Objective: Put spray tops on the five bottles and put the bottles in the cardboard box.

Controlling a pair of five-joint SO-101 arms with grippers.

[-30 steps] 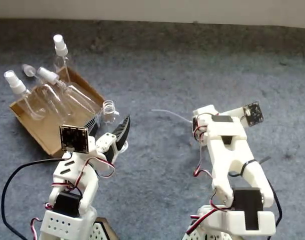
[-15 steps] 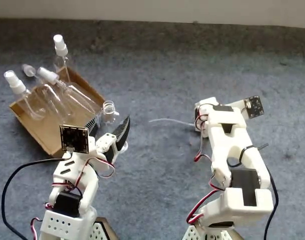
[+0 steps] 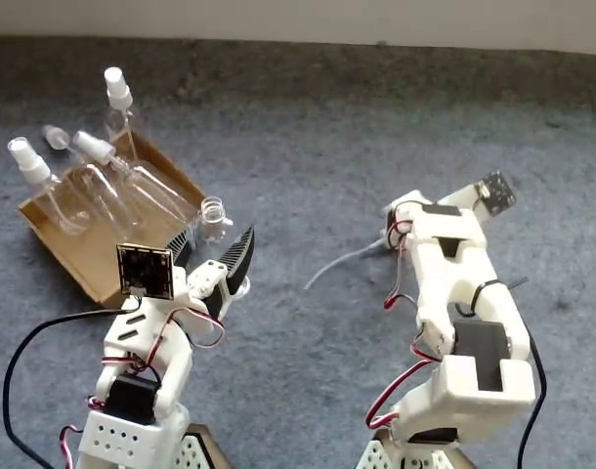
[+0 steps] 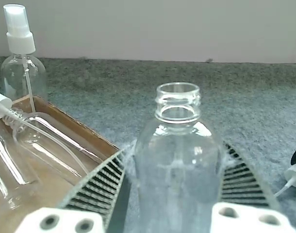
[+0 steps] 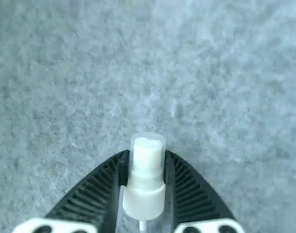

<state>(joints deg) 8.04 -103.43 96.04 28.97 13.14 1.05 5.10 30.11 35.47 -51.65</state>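
Uncapped bottle (image 3: 212, 217): clear, upright, neck open; pinched in left gripper (image 3: 218, 234), just beside cardboard box (image 3: 88, 259).
Spray top (image 5: 147, 179): white, thin dip tube trailing; clamped in right gripper (image 5: 147, 155), well apart from the bottle.
Three capped bottles (image 3: 103, 191): clear, lying slanted in the box, white tops over its far rim.
Fourth capped bottle (image 3: 117, 107): upright at the box's far edge.

Soft, even light; faint shadows on carpet (image 3: 308, 147), small glints on bottle (image 4: 177, 160)

Five bottles (image 3: 212, 217), one cardboard box (image 3: 59, 251), one loose spray top (image 5: 147, 179).
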